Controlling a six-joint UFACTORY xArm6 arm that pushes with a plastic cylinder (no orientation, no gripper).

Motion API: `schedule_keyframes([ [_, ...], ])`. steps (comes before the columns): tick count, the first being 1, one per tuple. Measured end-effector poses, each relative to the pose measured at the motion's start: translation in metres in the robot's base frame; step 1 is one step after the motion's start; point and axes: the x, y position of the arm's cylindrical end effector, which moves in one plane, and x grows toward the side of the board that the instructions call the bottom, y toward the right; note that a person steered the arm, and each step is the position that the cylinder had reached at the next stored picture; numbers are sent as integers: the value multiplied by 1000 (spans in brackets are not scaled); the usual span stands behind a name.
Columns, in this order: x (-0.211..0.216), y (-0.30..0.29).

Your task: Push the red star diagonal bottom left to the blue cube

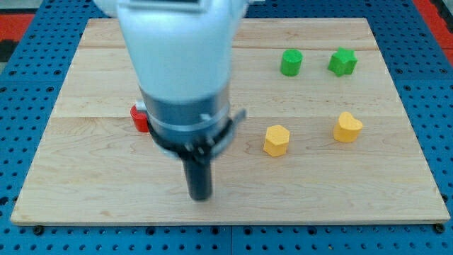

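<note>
The arm comes down from the worktop's (85, 191) top edge as a broad white housing, narrowing to a dark collar and then to the straight dark rod. It hangs nearly upright over the left-centre of the worktop. My tip (200, 196) sits below the collar, nearer the bottom edge than the top, left of the middle. There are no jaws to report: the arm ends in the rod alone.

A red block (139, 118) peeks out from behind the collar's left side, toward the left edge at mid height; its right part is hidden, so I cannot tell its shape. It lies up and left of my tip, apart from it.

The blue cube is not visible.

Toward the top right corner stand a green cylinder (291, 63) and a green star (342, 62). Below them, right of centre, sit a yellow hexagonal block (276, 140) and a yellow heart-like block (347, 127).
</note>
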Motion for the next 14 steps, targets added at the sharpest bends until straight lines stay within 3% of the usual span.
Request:
schedule_keyframes([
  [1, -28, -8],
  [11, -17, -5],
  [12, -17, 1],
  [14, -21, 67],
])
